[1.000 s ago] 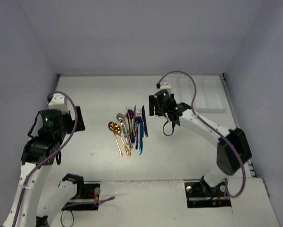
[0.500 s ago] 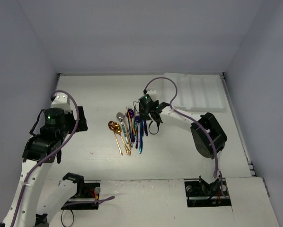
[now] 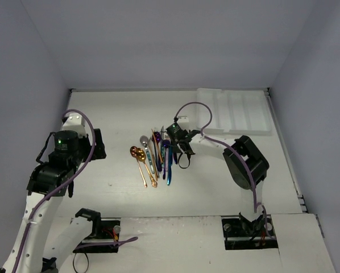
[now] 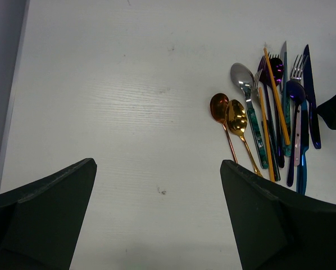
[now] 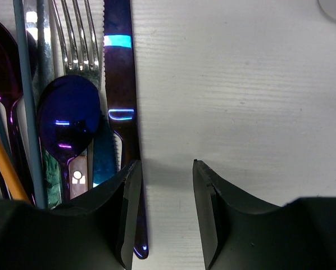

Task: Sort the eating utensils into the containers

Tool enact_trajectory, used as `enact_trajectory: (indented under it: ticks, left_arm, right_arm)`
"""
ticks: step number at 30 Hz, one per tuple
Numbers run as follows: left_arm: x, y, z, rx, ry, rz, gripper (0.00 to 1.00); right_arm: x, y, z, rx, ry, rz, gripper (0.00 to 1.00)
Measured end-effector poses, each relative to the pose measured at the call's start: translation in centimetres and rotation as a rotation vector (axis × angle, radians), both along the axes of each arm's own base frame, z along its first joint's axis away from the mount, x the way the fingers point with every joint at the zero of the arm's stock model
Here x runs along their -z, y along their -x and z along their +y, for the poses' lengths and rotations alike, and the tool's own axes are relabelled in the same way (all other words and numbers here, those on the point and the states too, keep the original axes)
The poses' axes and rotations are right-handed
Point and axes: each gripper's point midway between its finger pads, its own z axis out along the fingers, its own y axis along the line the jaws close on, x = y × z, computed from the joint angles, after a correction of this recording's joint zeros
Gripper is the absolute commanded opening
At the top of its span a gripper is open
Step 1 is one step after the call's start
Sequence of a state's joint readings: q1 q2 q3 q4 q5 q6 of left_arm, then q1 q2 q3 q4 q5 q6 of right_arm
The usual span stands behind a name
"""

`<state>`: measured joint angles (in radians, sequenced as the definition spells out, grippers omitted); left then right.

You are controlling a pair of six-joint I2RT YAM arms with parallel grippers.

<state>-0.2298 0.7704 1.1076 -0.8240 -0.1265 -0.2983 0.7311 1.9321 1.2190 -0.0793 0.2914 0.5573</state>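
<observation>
The eating utensils (image 3: 154, 156) lie bunched side by side at mid-table: copper (image 4: 219, 107) and gold (image 4: 236, 115) spoons, a silver spoon (image 4: 242, 74), a gold stick (image 4: 276, 95), forks and blue and purple pieces. The white tray (image 3: 232, 114) stands at the back right, and its long compartments look empty. My right gripper (image 5: 165, 185) is open, low over the pile's right edge (image 3: 174, 147). Its left finger (image 5: 128, 208) is next to a blue-purple knife (image 5: 119, 84), with bare table between the fingers. A blue spoon (image 5: 69, 121) lies left of the knife. My left gripper (image 4: 157, 185) is open and empty, left of the pile (image 3: 99, 145).
Grey walls close in the table at the back and both sides. The table's left edge (image 4: 10, 112) shows in the left wrist view. A purple cable (image 3: 195, 105) loops above the right arm. Both arm bases (image 3: 249, 227) sit at the near edge.
</observation>
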Motion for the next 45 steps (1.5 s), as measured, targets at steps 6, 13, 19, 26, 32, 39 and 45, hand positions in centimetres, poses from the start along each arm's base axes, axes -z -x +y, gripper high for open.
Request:
enact_trajectory:
  ticks: [6,13,19,26,32,39,45]
  left_arm:
    - [0.0,0.0,-0.1,0.002,0.003,0.002,0.91]
    - [0.1,0.1,-0.1,0.003,0.003,0.003,0.91]
    - [0.1,0.1,-0.2,0.008,0.003,0.003,0.91]
    - [0.1,0.1,-0.3,0.013,0.003,0.003,0.91]
    - [0.1,0.1,-0.4,0.015,0.003,0.003,0.91]
    - [0.1,0.1,-0.5,0.021,0.002,0.006,0.91]
    - [0.4,-0.1,-0.5,0.02,-0.001,0.017,0.91]
  right_arm:
    - [0.1,-0.5,0.0,0.011,-0.003,-0.015,0.39]
    - [0.4,-0.3,-0.2,0.009,0.007,-0.006,0.41]
    - [0.2,-0.5,-0.1,0.01,0.008,-0.011,0.41]
    - [-0.9,-1.2,0.6,0.006,-0.01,-0.034,0.41]
    - [-1.4,-1.6,1.0,-0.001,-0.025,-0.042,0.41]
    - [-1.5,-1.5,1.5,-0.014,-0.042,-0.033,0.41]
    - [-1.4,-1.1,1.9,-0.025,-0.043,-0.029,0.41]
